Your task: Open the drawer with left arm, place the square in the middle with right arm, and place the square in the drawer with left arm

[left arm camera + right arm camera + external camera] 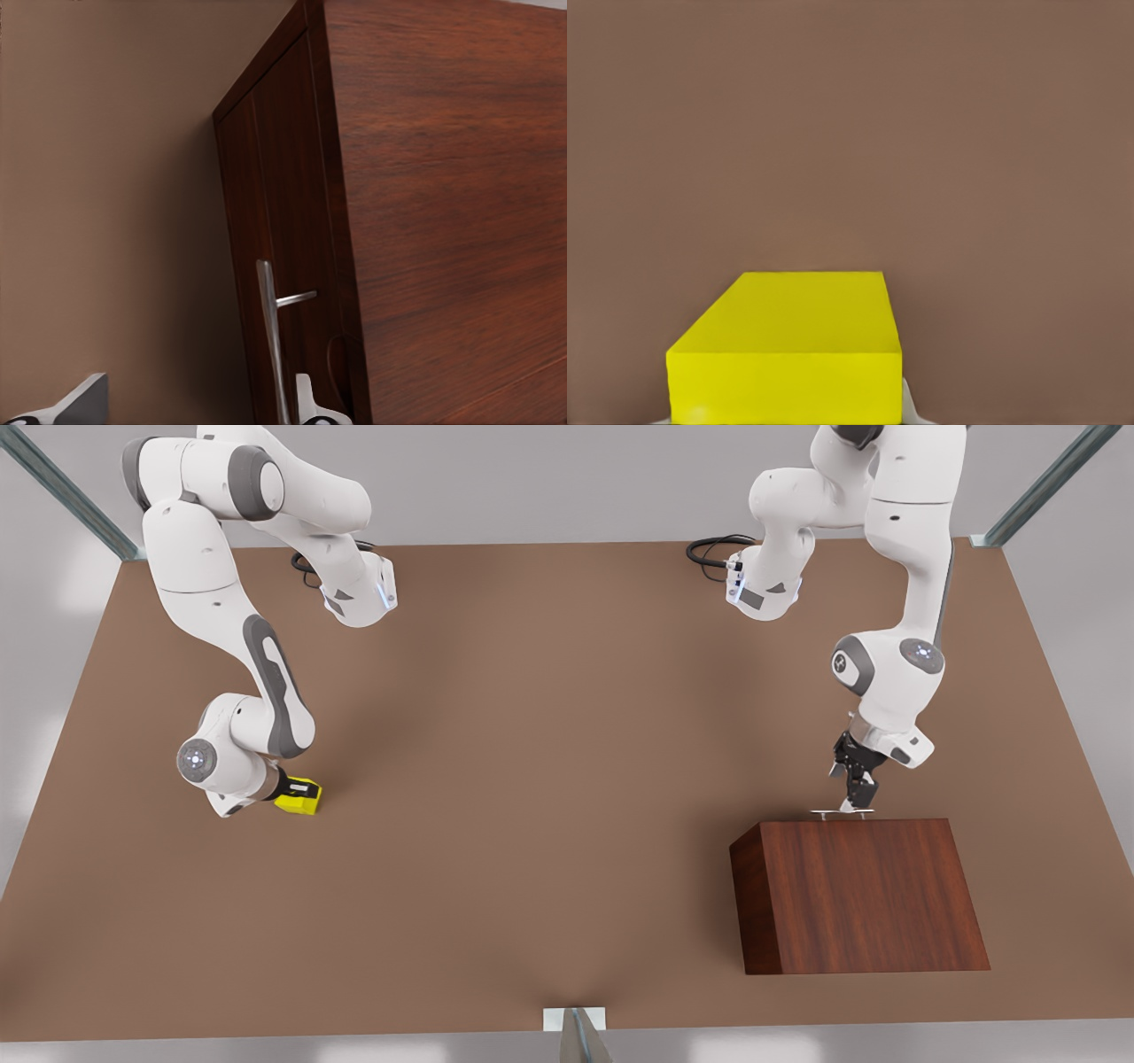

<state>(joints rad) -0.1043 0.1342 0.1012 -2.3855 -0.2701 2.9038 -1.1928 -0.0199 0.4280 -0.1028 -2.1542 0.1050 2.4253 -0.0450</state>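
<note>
The left arm's black claw [855, 797] sits at the thin silver bar handle [270, 341] of the dark red-brown wooden drawer [283, 221], fingers apart around the bar. The drawer looks shut. The right arm's claw [292, 790] squeezes the small yellow cube [299, 794] on the brown table [549, 779], far from the middle. Every step is left.

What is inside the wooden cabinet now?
Nothing inside can be seen: the drawer looks shut in the cabinet, so its inside is covered. The left gripper is at the silver handle. The yellow cube is outside, at the right gripper.
</note>
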